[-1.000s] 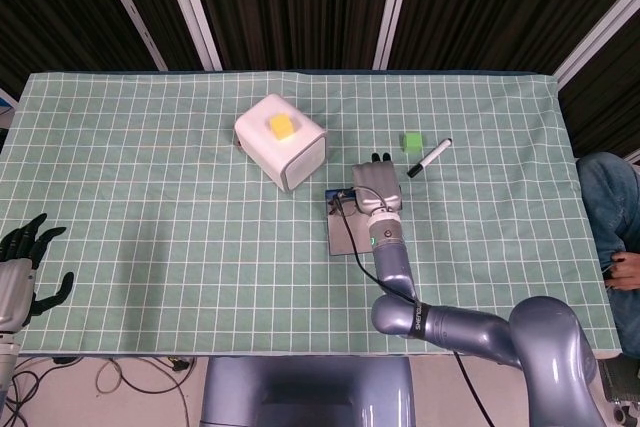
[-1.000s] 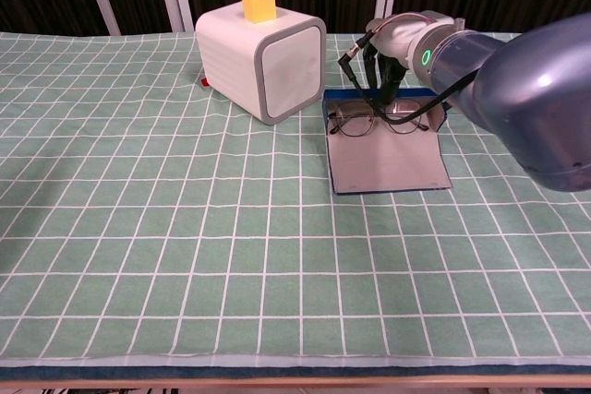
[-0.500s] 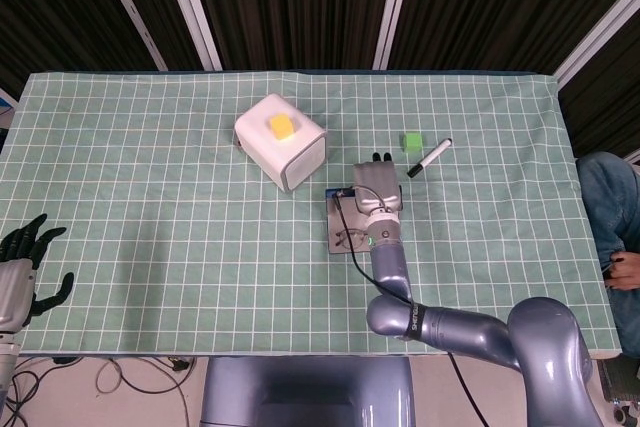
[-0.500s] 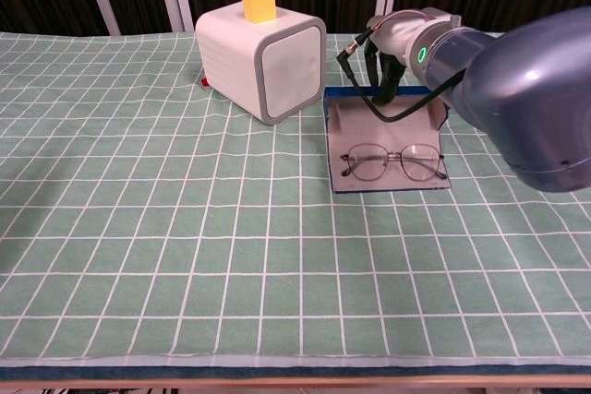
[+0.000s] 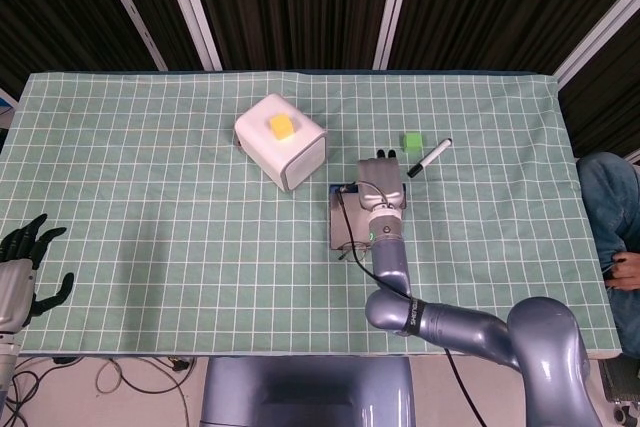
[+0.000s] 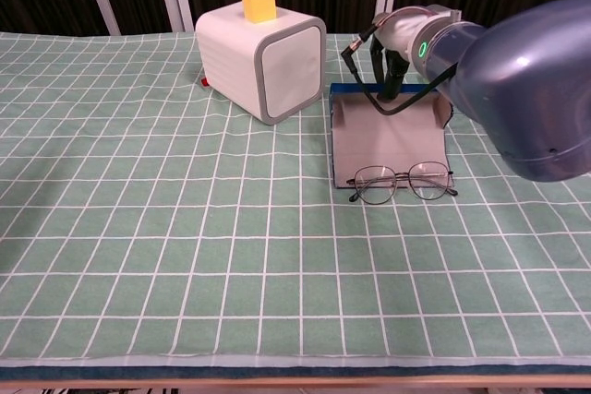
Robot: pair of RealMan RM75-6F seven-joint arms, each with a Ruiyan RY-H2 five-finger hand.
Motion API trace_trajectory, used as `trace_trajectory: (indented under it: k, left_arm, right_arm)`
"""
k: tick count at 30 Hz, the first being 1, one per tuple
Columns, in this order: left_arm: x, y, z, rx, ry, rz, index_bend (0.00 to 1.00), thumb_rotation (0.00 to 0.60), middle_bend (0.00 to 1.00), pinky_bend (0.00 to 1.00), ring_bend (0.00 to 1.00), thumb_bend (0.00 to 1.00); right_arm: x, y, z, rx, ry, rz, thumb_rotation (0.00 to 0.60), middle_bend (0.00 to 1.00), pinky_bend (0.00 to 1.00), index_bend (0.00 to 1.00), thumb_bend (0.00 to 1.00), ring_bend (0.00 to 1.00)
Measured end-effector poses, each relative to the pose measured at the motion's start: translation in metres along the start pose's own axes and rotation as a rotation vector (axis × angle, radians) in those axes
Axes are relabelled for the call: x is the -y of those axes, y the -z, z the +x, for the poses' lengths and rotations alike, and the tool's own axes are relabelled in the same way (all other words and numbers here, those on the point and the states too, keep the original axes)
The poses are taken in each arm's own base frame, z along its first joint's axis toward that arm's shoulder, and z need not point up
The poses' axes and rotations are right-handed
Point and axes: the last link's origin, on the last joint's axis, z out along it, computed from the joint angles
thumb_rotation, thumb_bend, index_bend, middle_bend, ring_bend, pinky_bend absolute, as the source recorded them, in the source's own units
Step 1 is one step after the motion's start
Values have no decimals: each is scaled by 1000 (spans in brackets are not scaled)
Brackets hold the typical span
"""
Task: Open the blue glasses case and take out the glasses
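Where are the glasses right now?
In the chest view, the glasses lie right of centre on the near edge of the open blue glasses case, sticking out onto the green tablecloth, in front of the right arm.

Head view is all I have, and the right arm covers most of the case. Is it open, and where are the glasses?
Observer: It is open. The chest view shows the blue glasses case tilted, its far side raised off the cloth, and the glasses lie across its near edge, the side towards the robot.
Operator: Is the right hand on the glasses?
Observer: No. In the chest view the right hand is at the case's far rim, and the bare lining of the case lies between it and the glasses. I cannot tell whether it grips the rim.
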Motion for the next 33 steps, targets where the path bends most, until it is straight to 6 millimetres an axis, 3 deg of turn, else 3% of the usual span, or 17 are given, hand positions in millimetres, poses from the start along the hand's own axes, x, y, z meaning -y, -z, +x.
trace_trajectory:
  k: [14, 33]
  left_arm:
    - [0, 0, 0, 3, 1, 3, 158, 600, 0, 0, 0, 380]
    - [1, -1, 0, 5, 2, 15, 158, 600, 0, 0, 0, 380]
  right_arm:
    - [-12, -11, 17, -46, -85, 8, 600, 504, 212, 585, 438, 237]
    - [-87, -31, 49, -127, -116, -67, 600, 495, 212, 595, 437, 237]
